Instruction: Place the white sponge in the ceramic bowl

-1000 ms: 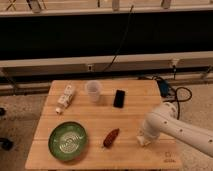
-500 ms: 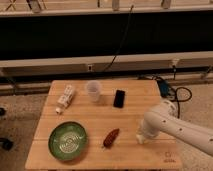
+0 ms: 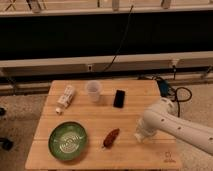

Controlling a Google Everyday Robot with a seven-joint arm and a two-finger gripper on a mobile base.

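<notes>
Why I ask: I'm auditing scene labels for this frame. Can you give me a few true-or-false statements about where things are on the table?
1. Something lies in the bowl. False: it is empty, and only its pale pattern shows inside.
2. The cup stands upright between the white tube and the black device. True.
3. The gripper hangs over the bowl. False: it is shut and low over the right part of the table, far from the bowl.
4. The brown object lies between the bowl and the gripper. True.
</notes>
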